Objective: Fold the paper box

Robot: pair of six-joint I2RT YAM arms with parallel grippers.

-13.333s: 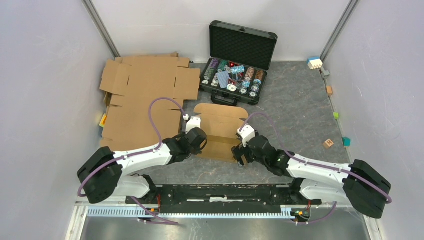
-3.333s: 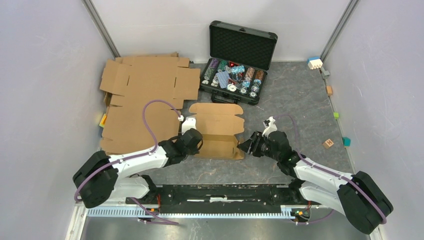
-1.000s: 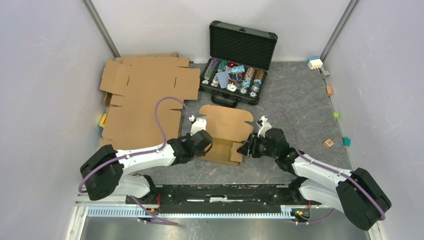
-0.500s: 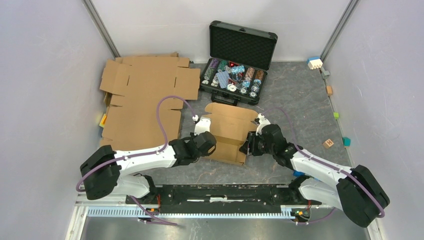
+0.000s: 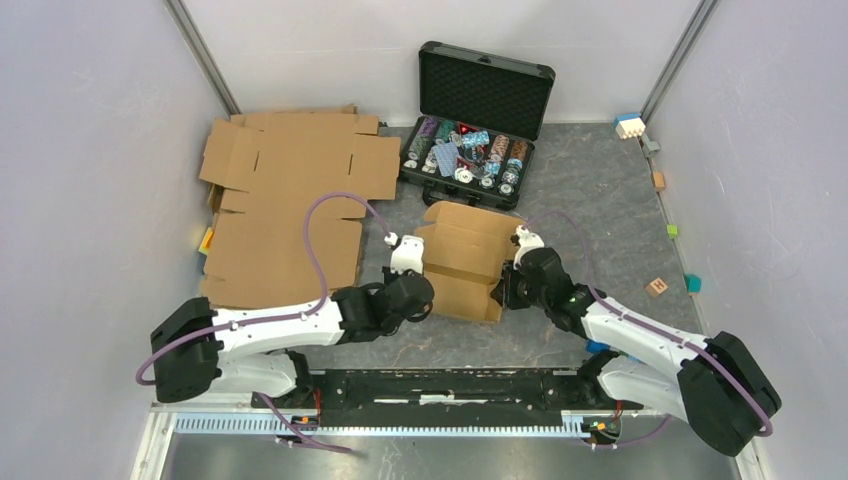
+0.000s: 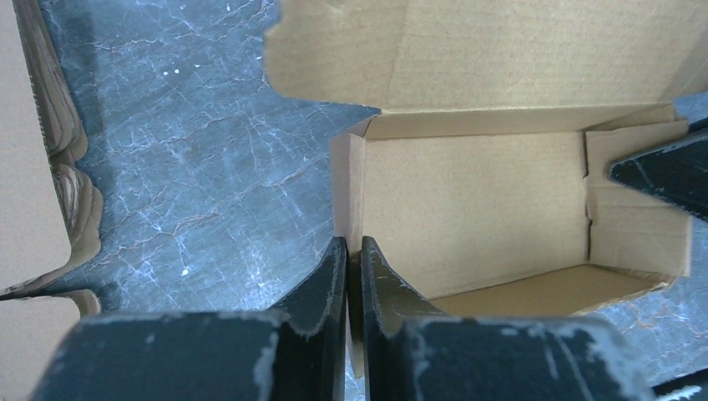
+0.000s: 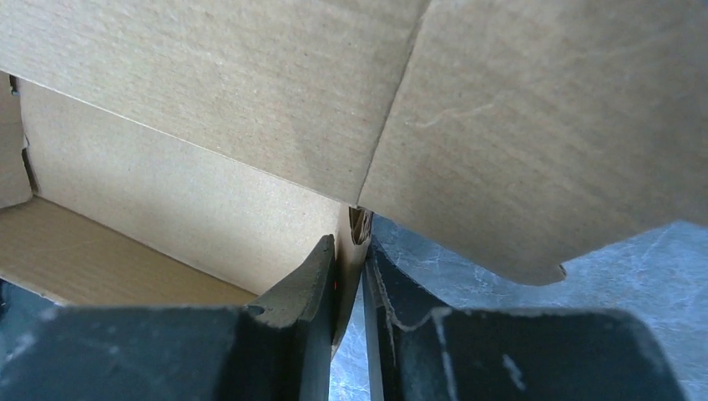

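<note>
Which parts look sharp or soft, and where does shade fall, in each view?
Top external: even light, no glare or hard shadows around the paper box. Left wrist: box interior sharp, left pincer near the lens slightly soft. Right wrist: cardboard grain crisp, inner wall shaded, right pincer dark.

No text, label, brand or number is legible in any view. The small wooden block (image 5: 656, 287), at right, bears a mark too small to read.

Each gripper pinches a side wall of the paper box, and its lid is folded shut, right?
No. The left gripper and right gripper each pinch a side wall of the paper box, but its lid stands open, as the left wrist view shows.
</note>
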